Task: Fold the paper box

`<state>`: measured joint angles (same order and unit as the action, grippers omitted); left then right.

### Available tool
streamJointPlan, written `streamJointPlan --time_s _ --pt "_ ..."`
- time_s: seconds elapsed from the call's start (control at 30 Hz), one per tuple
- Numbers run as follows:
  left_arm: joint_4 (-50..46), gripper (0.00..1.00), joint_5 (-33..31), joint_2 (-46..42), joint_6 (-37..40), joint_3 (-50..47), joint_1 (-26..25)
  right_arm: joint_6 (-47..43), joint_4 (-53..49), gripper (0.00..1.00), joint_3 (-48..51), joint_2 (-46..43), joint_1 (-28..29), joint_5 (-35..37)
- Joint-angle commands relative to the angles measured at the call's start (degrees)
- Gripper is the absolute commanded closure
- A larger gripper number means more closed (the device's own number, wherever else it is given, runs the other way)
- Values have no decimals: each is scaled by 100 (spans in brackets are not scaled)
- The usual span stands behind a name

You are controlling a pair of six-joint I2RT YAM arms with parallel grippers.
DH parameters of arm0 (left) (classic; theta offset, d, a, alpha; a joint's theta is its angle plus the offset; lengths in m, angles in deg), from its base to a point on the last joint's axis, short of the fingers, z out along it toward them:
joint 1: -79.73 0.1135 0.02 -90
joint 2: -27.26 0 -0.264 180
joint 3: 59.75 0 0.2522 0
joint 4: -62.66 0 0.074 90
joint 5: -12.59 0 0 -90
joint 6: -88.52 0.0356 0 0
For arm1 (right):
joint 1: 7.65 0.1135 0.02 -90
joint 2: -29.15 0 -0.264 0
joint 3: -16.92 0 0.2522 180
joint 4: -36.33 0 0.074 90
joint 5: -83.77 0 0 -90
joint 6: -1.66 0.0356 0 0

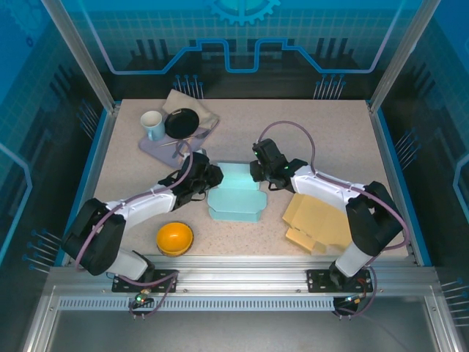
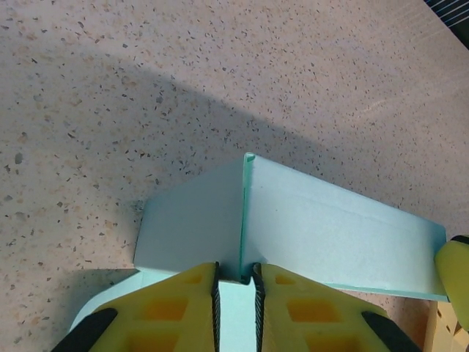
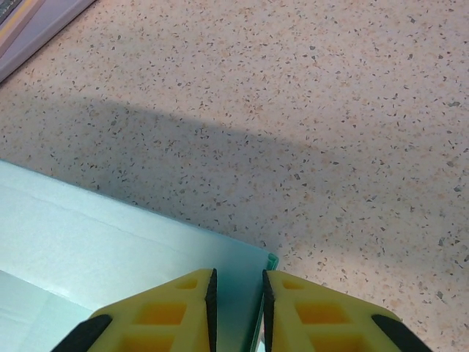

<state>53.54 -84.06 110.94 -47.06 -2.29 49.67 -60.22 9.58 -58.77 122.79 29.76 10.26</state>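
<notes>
The light teal paper box (image 1: 234, 196) is sitting centrally on the speckled tabletop (image 1: 330, 147). The left fingers (image 2: 183, 304) and right fingers (image 3: 315, 312) are each straddling a box wall at a corner, nearly closed. An orange bowl (image 1: 174, 238) and flat tan cardboard (image 1: 319, 220) are lying nearby

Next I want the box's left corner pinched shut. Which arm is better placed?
Left. The left gripper straddles the corner of the box where two walls meet, so it probably needs only to close. The right gripper straddles a wall near the box's other end.
</notes>
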Motion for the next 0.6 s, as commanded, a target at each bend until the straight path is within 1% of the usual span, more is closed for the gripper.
streamJointPlan --time_s 0.0,0.1,0.13,0.23,0.33,0.4,0.5,0.57 --pt "-691 75 -37 103 92 160 -101 169 -377 77 276 89 161 -93" --pt "-1177 66 -144 -104 245 404 19 278 -398 77 318 29 133 43" --pt "-1345 62 -164 -196 275 478 60 312 -397 77 327 23 135 83" --pt "-1926 54 -252 -556 339 603 97 435 -355 77 411 -30 111 189" --pt "-2676 54 -259 -901 293 640 94 551 -292 76 502 -108 91 264" --pt "-3007 54 -179 -1102 227 507 71 613 -270 76 539 -146 61 309" --pt "-3100 54 -25 -1418 87 91 -98 668 -231 76 551 -141 -14 277" --pt "-2809 52 165 -1596 -28 -284 -250 719 -226 76 538 -106 -72 229"
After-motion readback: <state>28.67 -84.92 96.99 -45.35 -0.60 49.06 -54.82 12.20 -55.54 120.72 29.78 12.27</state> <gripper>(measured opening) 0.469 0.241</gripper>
